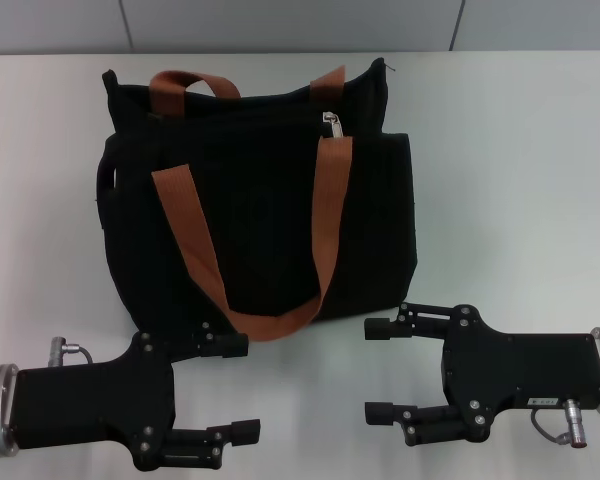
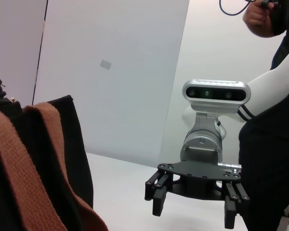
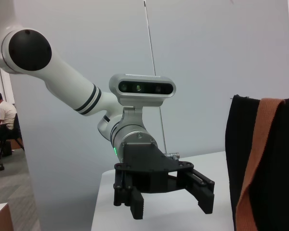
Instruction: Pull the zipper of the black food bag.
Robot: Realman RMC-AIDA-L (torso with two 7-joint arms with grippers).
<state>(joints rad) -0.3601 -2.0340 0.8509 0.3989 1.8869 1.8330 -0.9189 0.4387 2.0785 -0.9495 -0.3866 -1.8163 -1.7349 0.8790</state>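
Black food bag (image 1: 260, 220) stood upright on table (image 1: 510, 170), long axis left-right, mouth edge up. Zipper (image 1: 332, 123) sat right of centre on far top edge, tab hanging toward me. My left fingers (image 1: 236, 388) and right fingers (image 1: 379, 370) spread wide, empty, just in front of bag.

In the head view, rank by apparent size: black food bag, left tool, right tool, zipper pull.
1. Black food bag, largest by far.
2. Left tool and right tool: they look alike, both open near the camera, so no ranking.
3. Zipper pull, smallest.
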